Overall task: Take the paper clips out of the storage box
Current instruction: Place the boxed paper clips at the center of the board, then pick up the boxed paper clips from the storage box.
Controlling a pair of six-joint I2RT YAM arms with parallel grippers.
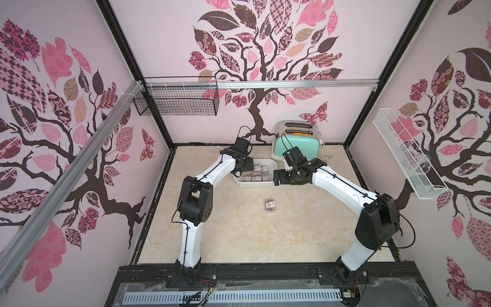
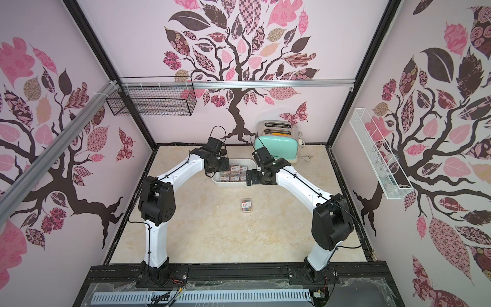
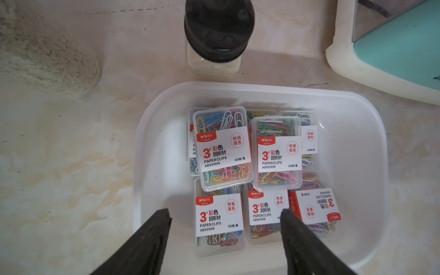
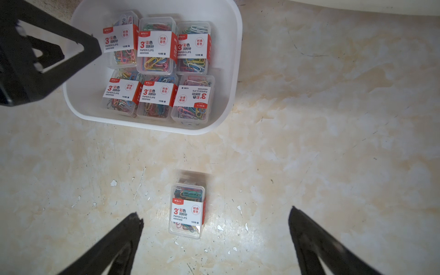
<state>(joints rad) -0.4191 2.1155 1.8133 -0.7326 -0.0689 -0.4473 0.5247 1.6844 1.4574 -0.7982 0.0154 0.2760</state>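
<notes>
soft even light; wide-angle bending in top views; wrist views dim, slightly blurred.

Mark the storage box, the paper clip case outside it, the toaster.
storage box (image 3: 352,154): left wrist view, bare inside.
paper clip case (image 1: 269,205): in a top view, label.
toaster (image 1: 305,147): in a top view, green side.

Clear plastic paper clip cases (image 3: 223,147); smooth white plastic storage box (image 3: 352,152).

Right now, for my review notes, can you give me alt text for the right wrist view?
A lone paper clip case lies on the marbled table, framed by the black fingers of the open right gripper. Beyond it, the white storage box holds at least six more cases, packed in two rows.
</notes>
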